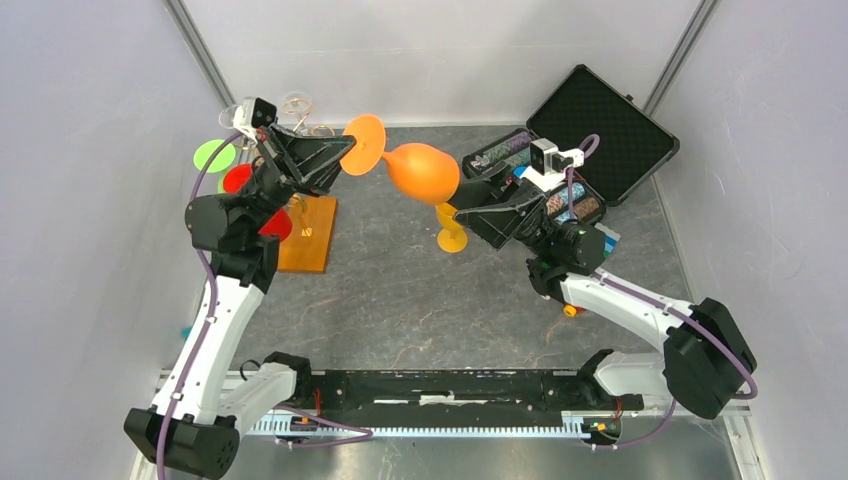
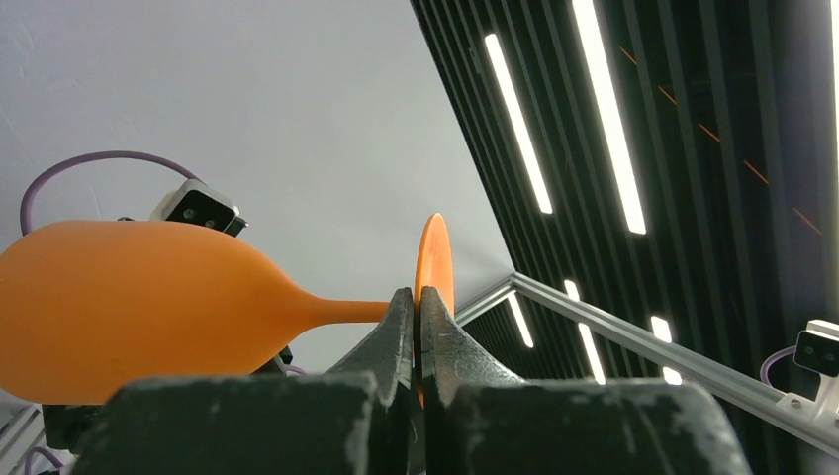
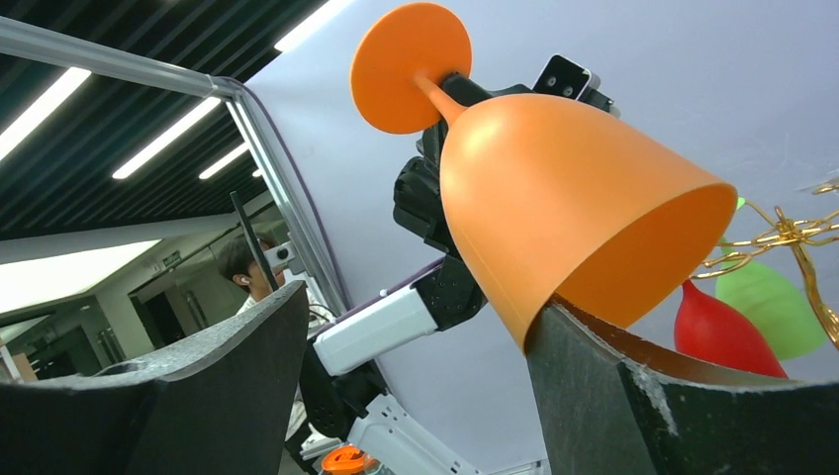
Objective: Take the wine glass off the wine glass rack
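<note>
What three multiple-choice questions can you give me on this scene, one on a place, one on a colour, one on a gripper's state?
1. Where does the left gripper grip the wine glass?
A) the foot
B) the bowl rim
C) mid-bowl

2. What colour is that glass?
A) blue
B) orange
C) clear

3. How is the right gripper?
A) shut on the stem
B) shut on the foot
C) open

Answers:
1 A: its fingers pinch the foot.
2 B: bowl, stem and foot are orange.
3 C: its fingers stand wide apart.

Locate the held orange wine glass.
Top view, centre rear: the orange plastic wine glass hangs sideways, foot in the left pincer, bowl at the right pincer.
</note>
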{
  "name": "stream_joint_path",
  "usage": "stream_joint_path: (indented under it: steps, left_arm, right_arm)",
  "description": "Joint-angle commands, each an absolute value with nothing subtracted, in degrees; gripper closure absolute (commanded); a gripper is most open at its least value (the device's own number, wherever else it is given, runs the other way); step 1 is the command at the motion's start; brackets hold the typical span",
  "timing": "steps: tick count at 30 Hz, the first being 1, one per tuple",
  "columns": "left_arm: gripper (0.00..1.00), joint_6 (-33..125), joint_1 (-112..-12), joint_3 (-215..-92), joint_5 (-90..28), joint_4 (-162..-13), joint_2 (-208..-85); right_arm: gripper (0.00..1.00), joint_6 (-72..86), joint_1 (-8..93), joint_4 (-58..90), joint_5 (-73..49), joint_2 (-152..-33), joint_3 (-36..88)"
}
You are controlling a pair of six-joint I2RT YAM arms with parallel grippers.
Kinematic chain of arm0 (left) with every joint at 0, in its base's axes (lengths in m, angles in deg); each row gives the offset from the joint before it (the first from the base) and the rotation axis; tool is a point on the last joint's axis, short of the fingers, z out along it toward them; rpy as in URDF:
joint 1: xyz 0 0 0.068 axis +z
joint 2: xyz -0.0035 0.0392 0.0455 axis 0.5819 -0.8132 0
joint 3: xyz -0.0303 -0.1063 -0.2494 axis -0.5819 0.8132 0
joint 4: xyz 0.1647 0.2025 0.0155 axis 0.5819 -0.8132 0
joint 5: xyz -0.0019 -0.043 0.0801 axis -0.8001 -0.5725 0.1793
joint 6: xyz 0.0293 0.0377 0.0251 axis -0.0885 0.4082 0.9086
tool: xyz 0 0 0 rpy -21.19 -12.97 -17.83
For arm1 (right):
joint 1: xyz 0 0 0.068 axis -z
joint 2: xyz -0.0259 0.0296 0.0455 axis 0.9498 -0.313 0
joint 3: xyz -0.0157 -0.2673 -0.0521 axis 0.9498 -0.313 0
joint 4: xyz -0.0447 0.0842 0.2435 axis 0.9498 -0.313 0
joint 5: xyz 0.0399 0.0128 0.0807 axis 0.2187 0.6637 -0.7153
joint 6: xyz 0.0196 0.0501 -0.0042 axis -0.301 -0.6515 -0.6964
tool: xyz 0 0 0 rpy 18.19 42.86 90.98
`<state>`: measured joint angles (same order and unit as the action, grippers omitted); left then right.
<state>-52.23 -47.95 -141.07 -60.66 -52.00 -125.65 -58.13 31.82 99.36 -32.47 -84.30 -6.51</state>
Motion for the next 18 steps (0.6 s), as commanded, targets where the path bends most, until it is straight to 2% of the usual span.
stream_joint_path:
  steps: [1,4,10,15,18]
  left_arm:
    - [0.98,-48.61,-47.63,-144.49,-60.96,-49.42,-125.21]
    - [0.98,-48.46,-47.63,-144.28,-60.96,-50.0,-124.87]
    - [0.98,-49.69,-47.63,-143.3,-61.0,-50.14,-124.16]
    - [0.98,-53.84,-47.66,-140.8,-60.53,-46.99,-124.21]
    - [0.98,-54.95,-47.69,-140.28,-60.34,-46.01,-124.19]
  right_arm:
    - [0.17,-56.82,32.12,101.31,-31.2,-83.57,-6.6]
    - [0.18,-57.32,32.12,101.47,-30.68,-84.84,-4.93]
    - [0.36,-59.53,32.06,106.34,-31.45,-89.73,-0.06]
    - [0.58,-61.83,31.6,111.87,-31.97,-93.96,4.02]
    - [0.78,-61.65,31.25,112.18,-31.95,-94.94,5.19]
